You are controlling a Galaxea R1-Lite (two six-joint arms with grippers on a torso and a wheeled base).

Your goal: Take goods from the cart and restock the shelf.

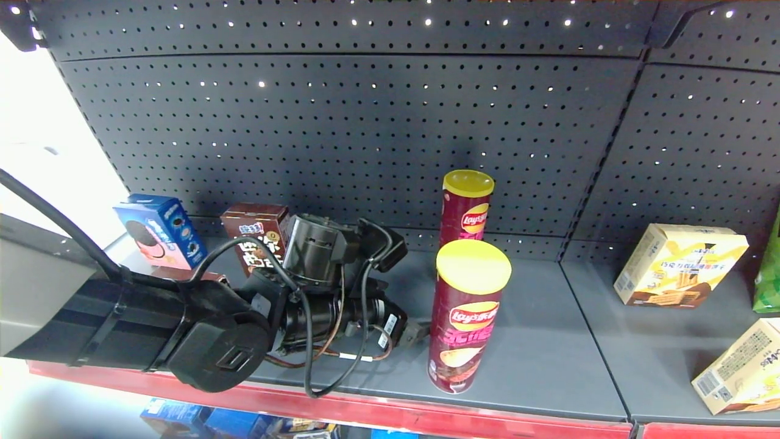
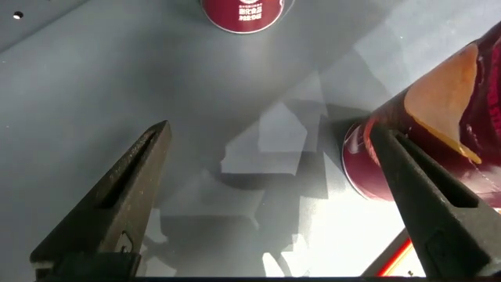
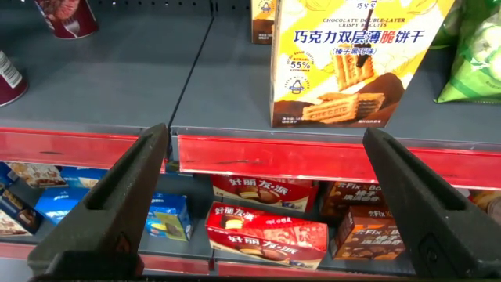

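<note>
Two maroon chip cans with yellow lids stand upright on the grey shelf (image 1: 548, 341). The front can (image 1: 466, 317) is near the shelf's edge, and the back can (image 1: 466, 210) stands by the pegboard. My left arm lies low over the shelf, its gripper (image 1: 411, 332) just left of the front can. In the left wrist view this gripper (image 2: 270, 129) is open over bare shelf. The front can (image 2: 446, 102) sits against one finger (image 2: 423, 196); I cannot tell if they touch. The back can (image 2: 243, 12) is farther off. My right gripper (image 3: 266, 131) is open and empty in front of the shelf's red rail (image 3: 313, 157).
A blue cookie box (image 1: 159, 230) and a brown box (image 1: 256, 235) stand at the shelf's back left, behind my left arm. A yellow biscuit box (image 1: 676, 265), a second box (image 1: 740, 369) and a green bag (image 1: 769, 274) fill the right bay. Snack boxes (image 3: 266, 235) line the lower shelf.
</note>
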